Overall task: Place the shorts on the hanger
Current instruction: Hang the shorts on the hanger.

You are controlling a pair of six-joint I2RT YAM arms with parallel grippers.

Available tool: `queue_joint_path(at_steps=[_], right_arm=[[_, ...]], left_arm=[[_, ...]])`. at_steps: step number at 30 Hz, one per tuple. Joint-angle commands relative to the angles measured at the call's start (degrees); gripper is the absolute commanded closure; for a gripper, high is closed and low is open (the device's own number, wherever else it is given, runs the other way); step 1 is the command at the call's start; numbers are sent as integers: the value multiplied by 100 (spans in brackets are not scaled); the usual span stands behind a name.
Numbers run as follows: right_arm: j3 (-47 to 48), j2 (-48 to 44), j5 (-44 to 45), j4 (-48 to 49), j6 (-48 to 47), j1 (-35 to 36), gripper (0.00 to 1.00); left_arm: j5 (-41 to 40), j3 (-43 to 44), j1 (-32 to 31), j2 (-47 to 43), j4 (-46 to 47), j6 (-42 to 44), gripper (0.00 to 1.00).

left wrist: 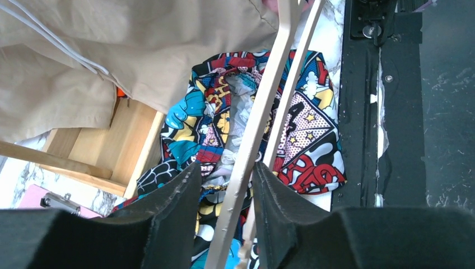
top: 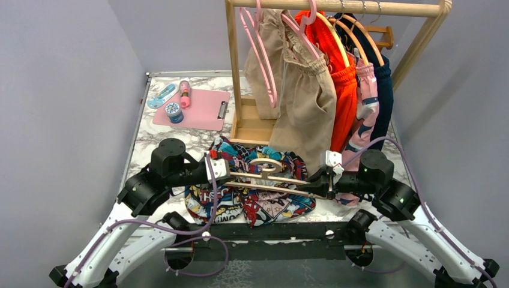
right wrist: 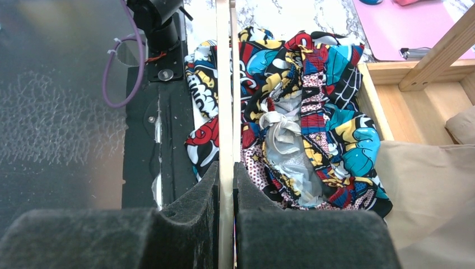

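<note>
The comic-print shorts (top: 258, 201) lie crumpled on the marble table between the arms, waistband opening up; they also show in the left wrist view (left wrist: 313, 140) and the right wrist view (right wrist: 330, 112). The cream hanger (top: 273, 180) is held level well above them, hook pointing to the back. My right gripper (top: 324, 185) is shut on the hanger's right end, with the bars (right wrist: 224, 84) pinched between its fingers (right wrist: 226, 171). My left gripper (top: 227, 174) is at the hanger's left end. Its jaws straddle the bar (left wrist: 263, 112) with a gap on one side (left wrist: 227, 176).
A wooden rack (top: 234, 66) stands right behind the shorts, its base tray (top: 252, 127) touching them. Beige shorts (top: 309, 102) on pink hangers, an orange garment (top: 342, 96) and darker clothes hang low. A pink clipboard (top: 198, 111) with small items lies back left. The black mounting bar (top: 270, 231) runs along the near edge.
</note>
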Motion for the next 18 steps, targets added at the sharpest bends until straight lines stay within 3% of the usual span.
queue_joint_path(at_steps=[1,8,11,12,18], right_arm=[[195,-97,-13,-25,-34,-7,99],[202,-125,-71,-76,-2,-8,99],[221,-102,-83,-84,17,-7,99],[235,-88,-77,-90,35,-7,99],[337,34,49,-74,293,-7,89]], left_arm=[[0,151,-36,40,-15,82,63],[13,149,-36,80,59,63,77],[35,130,-36,100,100,56,90],[35,126,-36,108,114,54,98],[35,53,-37,56,192,17,100]])
